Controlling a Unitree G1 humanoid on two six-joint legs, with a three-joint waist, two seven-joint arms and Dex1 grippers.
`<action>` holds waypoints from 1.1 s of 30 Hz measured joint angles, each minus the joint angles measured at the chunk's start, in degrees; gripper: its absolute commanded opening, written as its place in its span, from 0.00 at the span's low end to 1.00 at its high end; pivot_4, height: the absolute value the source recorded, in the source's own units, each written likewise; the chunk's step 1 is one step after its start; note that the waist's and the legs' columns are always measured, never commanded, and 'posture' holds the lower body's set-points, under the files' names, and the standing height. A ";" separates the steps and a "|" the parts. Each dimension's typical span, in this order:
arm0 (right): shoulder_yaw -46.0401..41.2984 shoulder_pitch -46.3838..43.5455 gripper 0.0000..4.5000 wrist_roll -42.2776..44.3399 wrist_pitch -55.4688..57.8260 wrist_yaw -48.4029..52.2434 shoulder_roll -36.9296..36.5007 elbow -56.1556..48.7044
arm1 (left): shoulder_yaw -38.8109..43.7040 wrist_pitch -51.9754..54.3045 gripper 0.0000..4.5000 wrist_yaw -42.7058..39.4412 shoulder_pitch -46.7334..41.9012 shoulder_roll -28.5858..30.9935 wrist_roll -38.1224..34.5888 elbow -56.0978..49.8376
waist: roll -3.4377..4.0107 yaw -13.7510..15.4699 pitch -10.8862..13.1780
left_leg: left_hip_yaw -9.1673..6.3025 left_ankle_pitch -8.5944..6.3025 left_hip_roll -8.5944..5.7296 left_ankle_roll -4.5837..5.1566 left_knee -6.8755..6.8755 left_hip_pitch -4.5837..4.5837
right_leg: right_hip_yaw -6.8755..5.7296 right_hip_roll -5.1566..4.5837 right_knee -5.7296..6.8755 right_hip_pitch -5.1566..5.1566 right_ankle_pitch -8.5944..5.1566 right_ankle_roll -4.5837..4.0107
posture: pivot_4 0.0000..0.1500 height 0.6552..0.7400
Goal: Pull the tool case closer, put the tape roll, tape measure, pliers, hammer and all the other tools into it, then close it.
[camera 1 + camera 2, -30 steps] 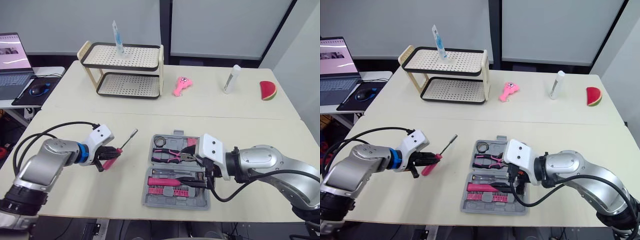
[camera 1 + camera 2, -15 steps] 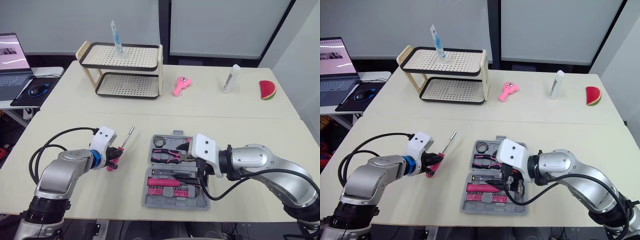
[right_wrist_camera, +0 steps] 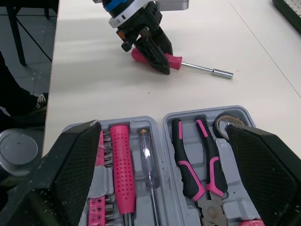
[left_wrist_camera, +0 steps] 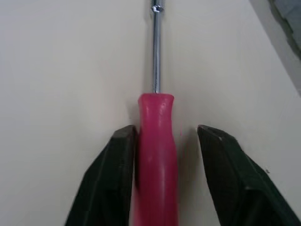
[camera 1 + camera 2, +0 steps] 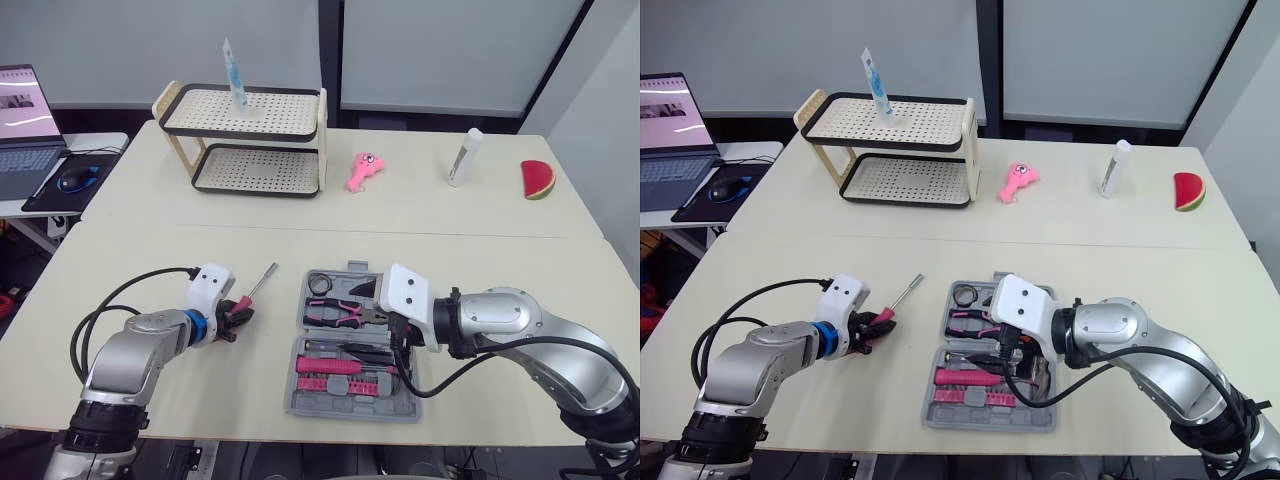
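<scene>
The pink-handled screwdriver (image 4: 156, 155) lies flat on the desk (image 5: 150, 250) toward its near edge, just left of the open tool case (image 5: 345, 410). The left gripper (image 4: 167, 133) is low over it, with its fingers (image 4: 117, 165) apart astride the handle, one touching and the other with a gap. Uneven closing may roll or skew the handle, and the right gripper (image 3: 164, 174), fingers spread wide over the case, likely obstructs the drop-in. Bare desk separates screwdriver and case, whose front rim sits close to the near edge.

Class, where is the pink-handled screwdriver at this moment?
In the left eye view, the screwdriver lies on the table at the robot's left, beside the open tool case, its pink handle between the left gripper's open jaws.
</scene>
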 measured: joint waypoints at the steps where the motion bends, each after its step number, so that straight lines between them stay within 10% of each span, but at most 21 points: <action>1: -0.11 0.08 1.00 0.06 0.00 -0.02 0.00 -0.12 | 1.02 -0.86 0.75 -0.87 1.57 0.30 -0.63 -0.68 | 0.00 -0.16 0.00 | 0.00 0.00 0.02 0.00 0.00 0.00 | 0.01 0.00 -0.01 0.00 0.00 0.00 | 1.00 0.94; 5: -0.94 0.85 1.00 0.14 -0.02 -0.21 0.08 -0.50 | 6.04 -6.37 1.00 -4.22 6.20 1.61 -2.80 -1.77 | 0.05 -0.03 0.04 | 0.01 -0.01 0.06 -0.01 -0.04 -0.03 | -0.04 0.02 -0.04 -0.04 0.00 -0.01 | 1.00 0.94; 33: -0.08 1.76 1.00 -2.05 -2.03 -1.25 2.22 -0.87 | 0.96 -26.84 1.00 -1.89 1.32 -5.80 4.44 12.08 | 0.05 0.96 0.03 | -0.09 0.00 0.05 -0.01 0.06 -0.20 | -0.21 0.01 -0.25 0.04 0.08 0.01 | 1.00 0.94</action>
